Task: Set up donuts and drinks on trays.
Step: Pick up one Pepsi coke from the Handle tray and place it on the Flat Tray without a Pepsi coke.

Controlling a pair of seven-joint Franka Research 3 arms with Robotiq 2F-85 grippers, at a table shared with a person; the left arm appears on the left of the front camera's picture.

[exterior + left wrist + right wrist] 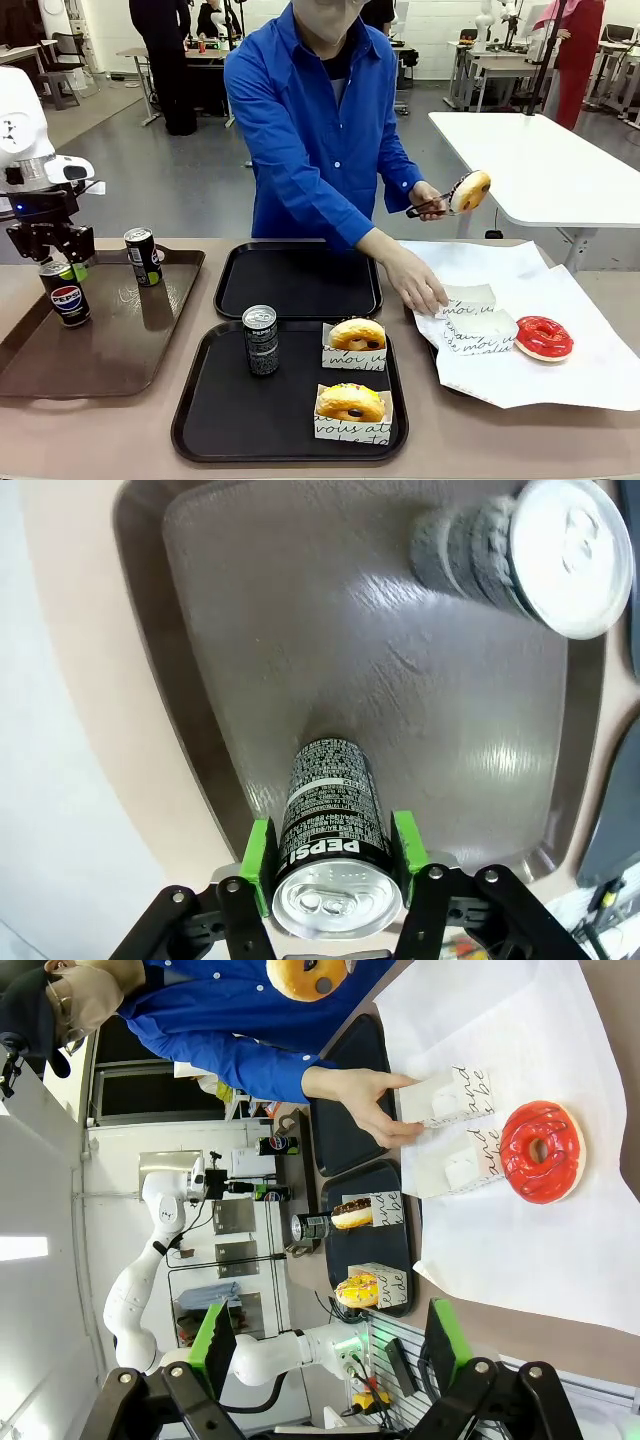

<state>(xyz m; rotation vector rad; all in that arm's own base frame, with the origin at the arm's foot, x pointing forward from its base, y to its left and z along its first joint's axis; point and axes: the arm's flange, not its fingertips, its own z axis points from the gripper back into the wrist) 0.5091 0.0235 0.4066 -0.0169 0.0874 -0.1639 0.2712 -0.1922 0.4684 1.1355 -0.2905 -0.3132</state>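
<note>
Brown tray (pixel 110 345), left pincer (pixel 334 852) clamping can (pixel 330 795) near rim

Long tray (pixel 110 350) at left: front can (pixel 67 298) on it, between fingers of left gripper (pixel 62 270); rear can (pixel 143 256) behind, to right. Near tray (pixel 215 410) in middle: third can (pixel 260 340) at left, rear donut (pixel 357 334) and front donut (pixel 350 402) at right. Far tray (pixel 300 280) just behind it. Paper sheet (pixel 560 390) at right: sleeves (pixel 478 330) and bare donut (pixel 543 337) on it.

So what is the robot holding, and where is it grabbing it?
The left tool pinches the Pepsi can by its sides, near the top. The right tool holds nothing.
</note>
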